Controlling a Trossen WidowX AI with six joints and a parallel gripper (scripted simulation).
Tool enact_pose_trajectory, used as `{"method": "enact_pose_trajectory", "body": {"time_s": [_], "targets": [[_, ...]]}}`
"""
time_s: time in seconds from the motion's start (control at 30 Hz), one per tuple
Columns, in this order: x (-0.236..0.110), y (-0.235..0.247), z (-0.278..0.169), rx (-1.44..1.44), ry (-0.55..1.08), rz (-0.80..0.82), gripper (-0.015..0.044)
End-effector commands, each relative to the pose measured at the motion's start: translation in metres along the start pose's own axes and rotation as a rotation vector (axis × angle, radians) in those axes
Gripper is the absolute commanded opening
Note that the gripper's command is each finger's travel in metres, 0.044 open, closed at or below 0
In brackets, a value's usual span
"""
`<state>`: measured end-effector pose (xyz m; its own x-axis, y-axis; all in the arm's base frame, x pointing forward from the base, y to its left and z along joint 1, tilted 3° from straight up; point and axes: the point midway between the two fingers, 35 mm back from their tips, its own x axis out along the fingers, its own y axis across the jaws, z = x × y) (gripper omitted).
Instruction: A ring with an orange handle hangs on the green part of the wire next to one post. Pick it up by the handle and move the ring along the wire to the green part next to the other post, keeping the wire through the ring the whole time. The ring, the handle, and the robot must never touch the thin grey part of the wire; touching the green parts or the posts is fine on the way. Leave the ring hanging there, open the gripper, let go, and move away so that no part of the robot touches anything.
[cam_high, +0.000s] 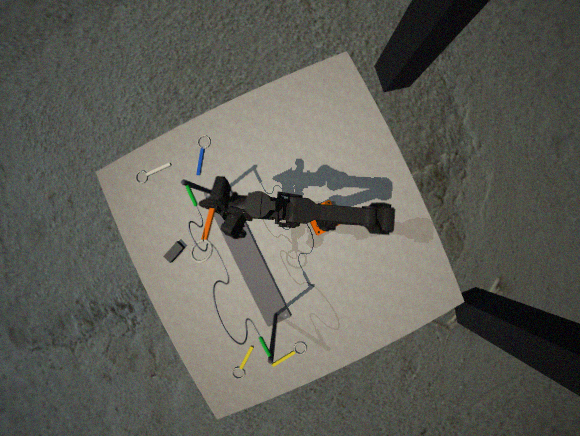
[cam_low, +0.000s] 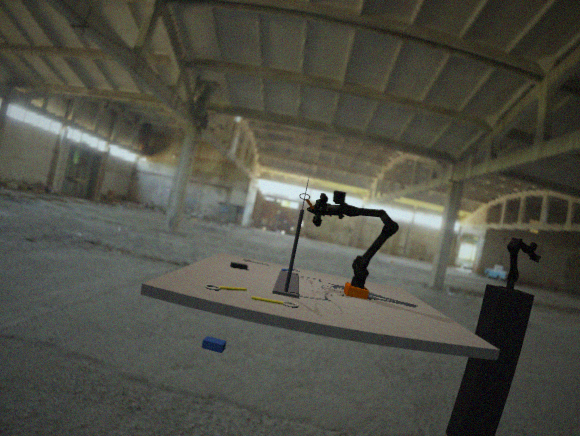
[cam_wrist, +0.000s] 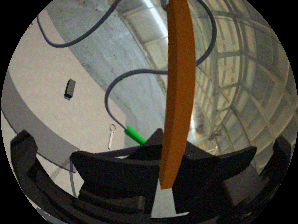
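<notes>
Big empty hall, pale table (cam_high: 350, 150) under me. My gripper (cam_high: 212, 205) is clamped on the orange handle (cam_high: 208, 223) (fingers nearly together). The ring (cam_high: 201, 250) sits out along the wavy wire (cam_high: 220, 285), up in the air, a short way past the green bit (cam_high: 190, 195) by the near post (cam_high: 199, 187).

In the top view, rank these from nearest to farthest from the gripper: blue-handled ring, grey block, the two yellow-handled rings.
From the gripper, shut on the orange handle:
1. Blue-handled ring and grey block, opposite sides of the gripper, too close to call.
2. Yellow-handled rings, by the far post, farthest; too close to separate.
</notes>
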<state>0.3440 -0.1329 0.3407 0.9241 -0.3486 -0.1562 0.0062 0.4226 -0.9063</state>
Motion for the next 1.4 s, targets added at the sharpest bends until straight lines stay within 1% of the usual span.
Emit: {"method": "enact_pose_trajectory", "body": {"time_s": [0.0, 0.87, 1.1, 1.37], "targets": [[0.000, -0.006, -0.002, -0.075, -0.003, -0.044, -0.0150], [-0.002, -0.046, 0.012, -0.606, -0.070, -0.347, -0.0150], [-0.004, -0.052, 0.016, -0.716, -0.083, -0.410, -0.0150], [-0.003, -0.052, 0.015, -0.768, -0.089, -0.440, -0.0150]]}}
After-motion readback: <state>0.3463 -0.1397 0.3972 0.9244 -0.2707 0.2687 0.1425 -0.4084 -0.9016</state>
